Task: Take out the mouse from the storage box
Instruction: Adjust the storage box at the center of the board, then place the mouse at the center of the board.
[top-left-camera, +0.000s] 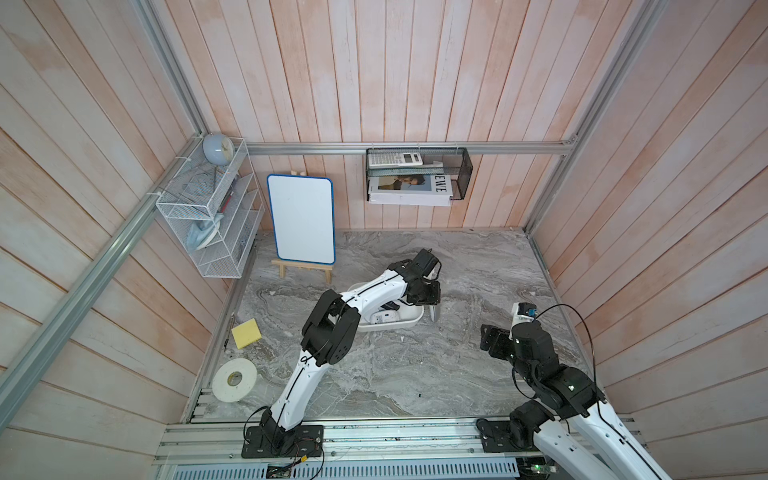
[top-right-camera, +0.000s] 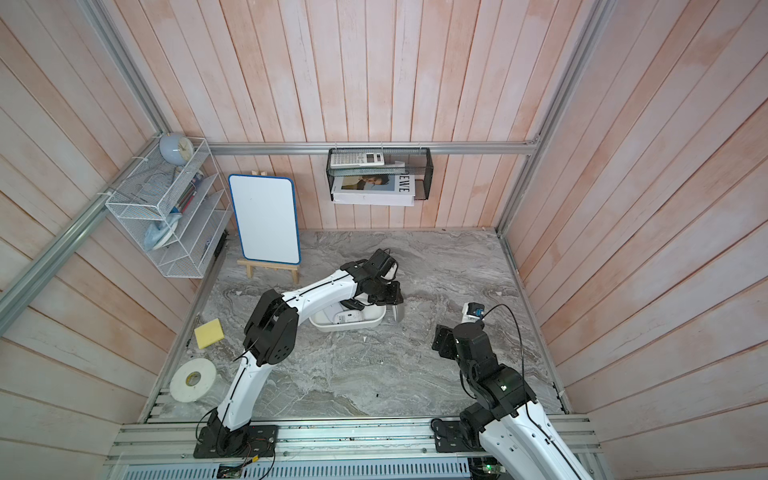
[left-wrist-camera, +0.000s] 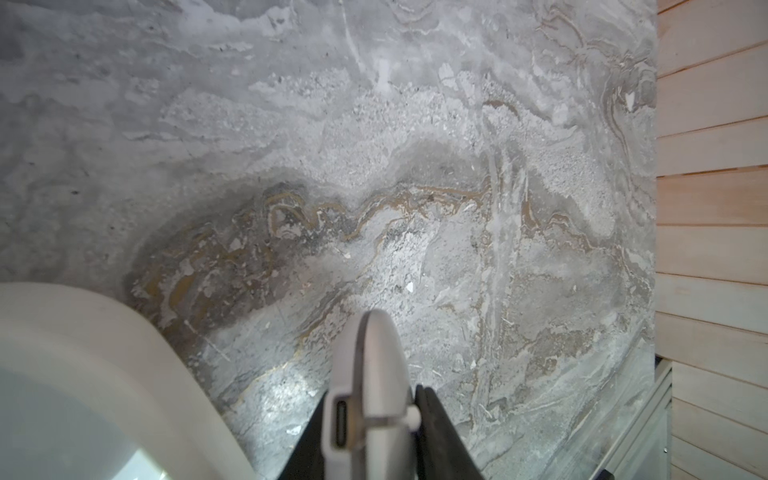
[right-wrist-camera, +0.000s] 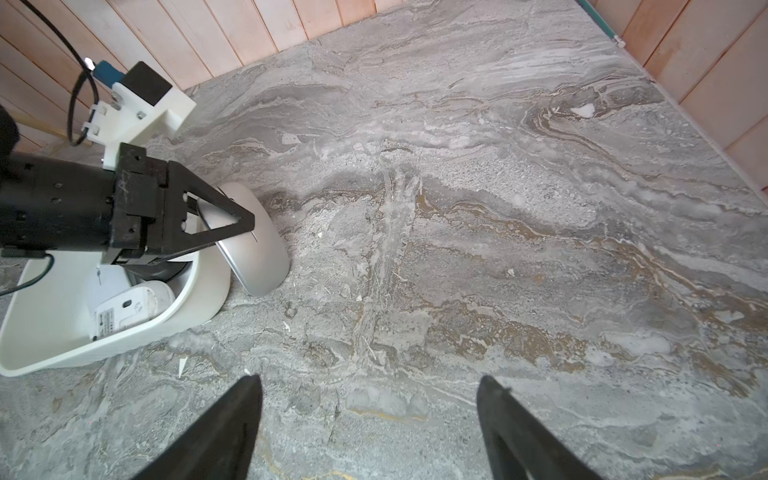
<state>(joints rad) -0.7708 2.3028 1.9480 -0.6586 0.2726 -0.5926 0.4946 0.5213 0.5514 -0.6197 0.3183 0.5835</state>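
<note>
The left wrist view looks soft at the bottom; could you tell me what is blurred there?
Left wrist view: the white plastic storage box is smeared out of focus; the slim silver mouse is sharper; glare brightens the grey marbled tabletop beside it. Right wrist view: box and mouse are sharp.

Silver mouse (right-wrist-camera: 266, 257); white storage box (right-wrist-camera: 124, 345); grey, brown-veined marble table (right-wrist-camera: 498, 291); yellow sticky-note pad.

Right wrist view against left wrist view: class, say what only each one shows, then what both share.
Only the right wrist view: a white mouse lying inside the storage box, and the open right gripper. Only the left wrist view: a port on the end of the silver mouse. Both: that mouse clamped in the left gripper, outside the box, over the marble table.
</note>
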